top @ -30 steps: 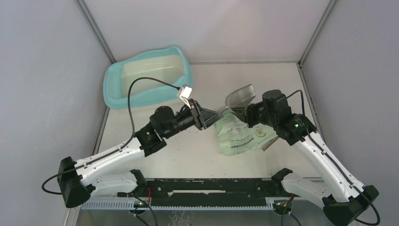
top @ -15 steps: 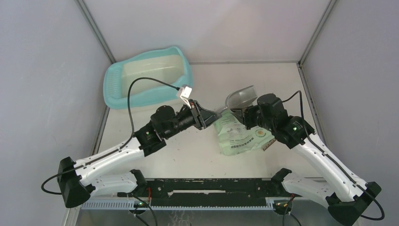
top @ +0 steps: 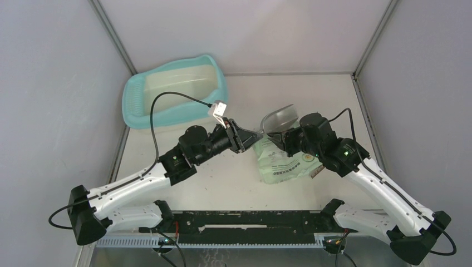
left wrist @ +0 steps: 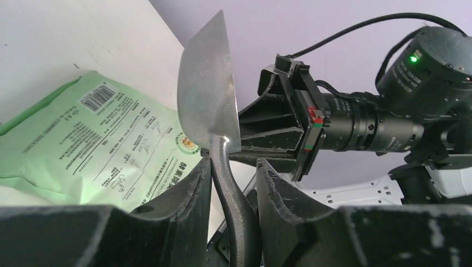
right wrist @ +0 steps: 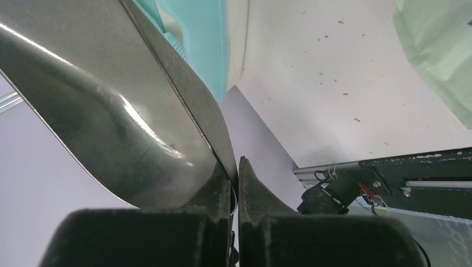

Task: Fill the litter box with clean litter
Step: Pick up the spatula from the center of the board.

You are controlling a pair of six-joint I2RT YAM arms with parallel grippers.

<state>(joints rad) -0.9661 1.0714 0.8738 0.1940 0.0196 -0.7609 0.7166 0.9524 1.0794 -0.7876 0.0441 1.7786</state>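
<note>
Above the counter (top: 311,94), the right tool (top: 283,135) is pinching the scoop (top: 278,118) by its rim while the half-open left tool (top: 253,135) is straddling the handle, likely for a handover.

Scoop (top: 276,119) and right jaws farther left.

Lab test cell: grey walls (top: 55,83), white tabletop (top: 234,183).

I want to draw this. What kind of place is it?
Probably a robot test booth: bare grey walls, a left arm and right arm bolted to a white table, and a litter box.
</note>
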